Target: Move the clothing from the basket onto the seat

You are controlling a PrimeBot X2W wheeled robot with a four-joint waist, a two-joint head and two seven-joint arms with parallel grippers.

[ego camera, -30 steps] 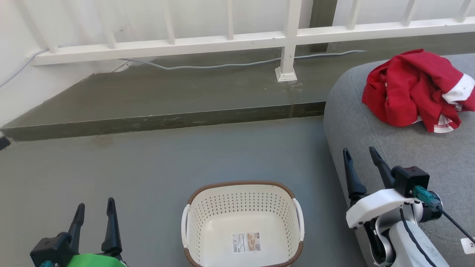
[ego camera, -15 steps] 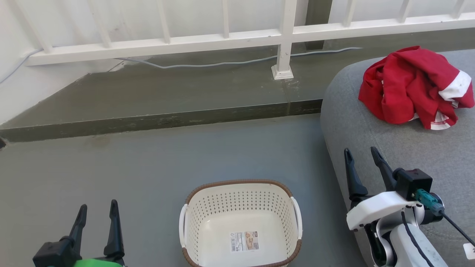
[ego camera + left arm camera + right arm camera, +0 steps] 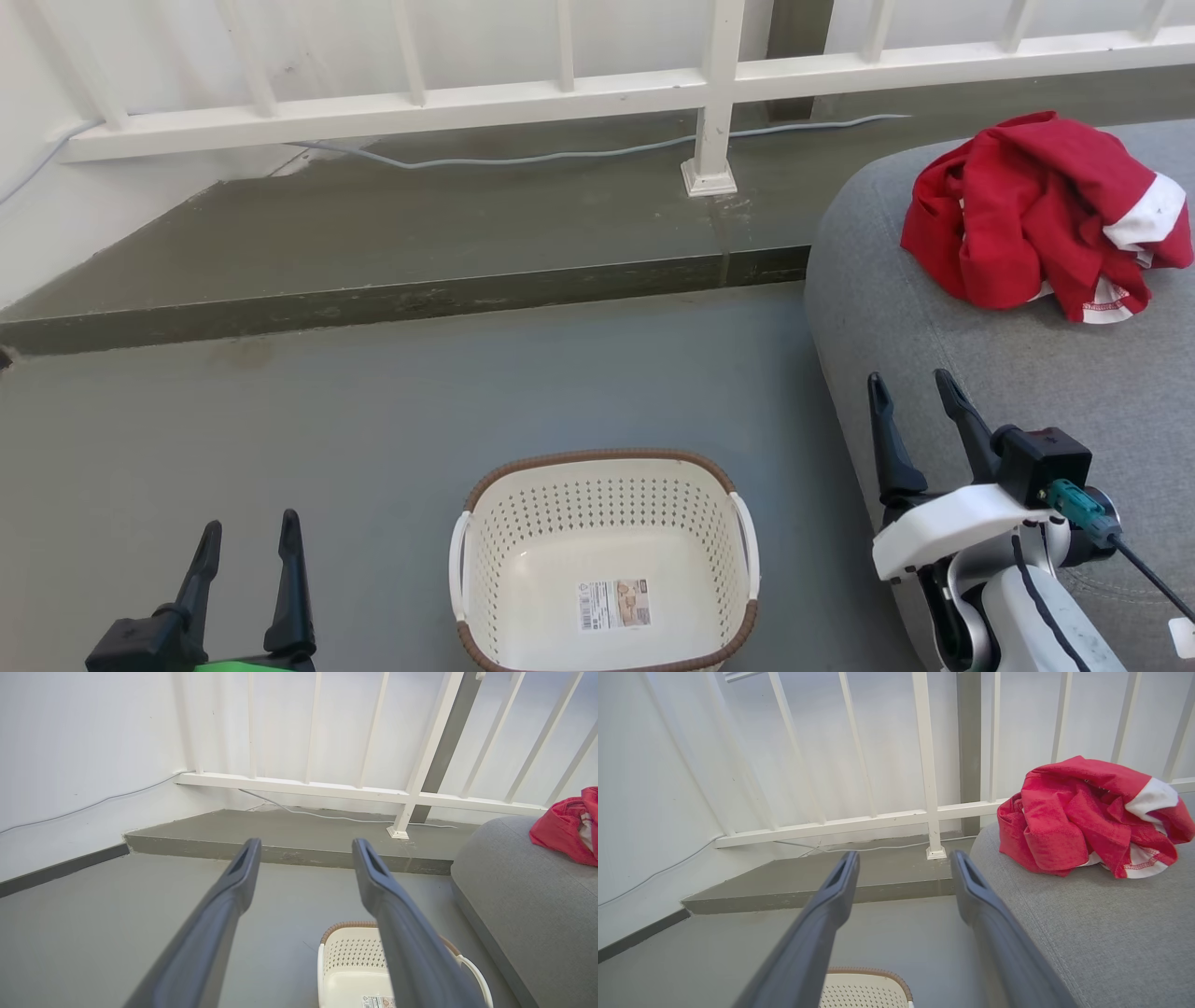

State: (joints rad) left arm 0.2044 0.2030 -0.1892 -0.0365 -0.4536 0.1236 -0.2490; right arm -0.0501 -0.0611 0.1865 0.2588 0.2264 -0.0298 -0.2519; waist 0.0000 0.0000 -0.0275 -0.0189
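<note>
The red clothing (image 3: 1036, 217) with white panels lies bunched on the grey seat (image 3: 980, 373) at the right; it also shows in the right wrist view as clothing (image 3: 1083, 816) on the seat (image 3: 1101, 933). The cream basket (image 3: 605, 560) with a brown rim stands on the floor at the bottom centre, holding nothing but a label sticker. My right gripper (image 3: 910, 385) is open over the seat's left edge, well short of the clothing. My left gripper (image 3: 250, 523) is open at the lower left, left of the basket (image 3: 345, 961).
A white railing (image 3: 560, 93) runs along the back above a raised concrete ledge (image 3: 420, 233) with a grey cable on it. A white wall stands at the left. Grey floor (image 3: 373, 411) lies between ledge and basket.
The whole head view has shifted slightly, so the camera moved. My left gripper sits a little lower in the picture. The clothing and basket have stayed put.
</note>
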